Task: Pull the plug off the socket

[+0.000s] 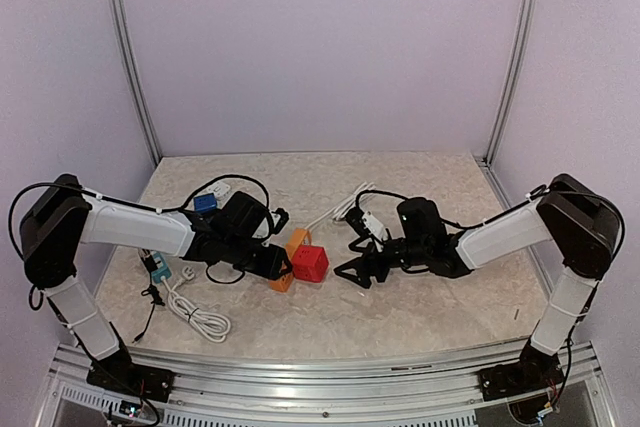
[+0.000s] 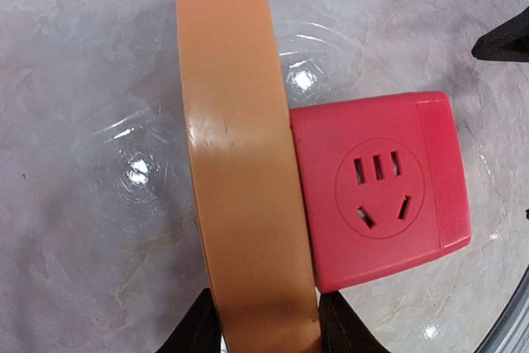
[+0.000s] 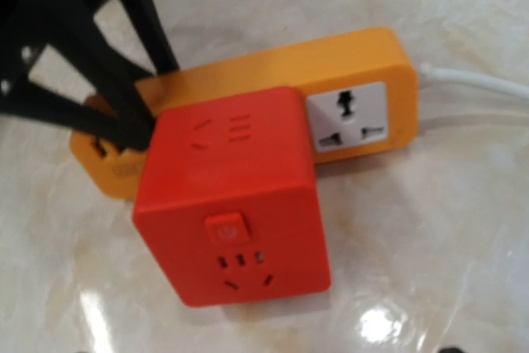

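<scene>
An orange power strip (image 1: 297,242) lies at the table's middle with a red cube plug (image 1: 310,263) stuck into its side. My left gripper (image 1: 272,263) is shut on the strip's near end; in the left wrist view its fingers (image 2: 192,332) clamp both sides of the strip (image 2: 244,171), the red cube (image 2: 376,192) to the right. My right gripper (image 1: 360,270) is open and empty, a short way right of the cube, not touching it. The right wrist view shows the cube (image 3: 231,204), the strip (image 3: 347,72) and the left gripper's black fingers (image 3: 124,113).
A blue adapter (image 1: 205,202) and a white one lie behind the left arm. A teal plug (image 1: 157,269) with a coiled white cord (image 1: 195,315) lies at the near left. A white plug (image 1: 372,222) and white cord (image 1: 340,209) lie behind the right gripper.
</scene>
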Robot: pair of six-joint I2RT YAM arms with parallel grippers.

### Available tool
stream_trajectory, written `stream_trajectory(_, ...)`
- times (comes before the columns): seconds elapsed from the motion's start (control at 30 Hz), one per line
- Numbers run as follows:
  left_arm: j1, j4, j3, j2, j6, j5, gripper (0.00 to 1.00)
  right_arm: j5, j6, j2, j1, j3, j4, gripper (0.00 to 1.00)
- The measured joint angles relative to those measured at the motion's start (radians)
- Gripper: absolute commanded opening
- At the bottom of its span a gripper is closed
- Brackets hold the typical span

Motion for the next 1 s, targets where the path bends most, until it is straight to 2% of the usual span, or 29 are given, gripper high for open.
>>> stream_trajectory(0.3,-0.016,0.001,0.0,0.0,0.047,0.004,0.31,0.003,-0.063,0.024,0.055,-0.002,-0.007,0.88)
stream_trajectory(0.63,-0.042,0.001,0.002,0.001,0.066,0.009,0.29,0.089,-0.085,0.122,0.093,0.11,-0.069,0.89)
stream_trajectory(1.0,-0.04,0.0,0.008,0.005,0.065,-0.002,0.26,0.149,-0.104,0.19,0.134,0.205,-0.12,0.85)
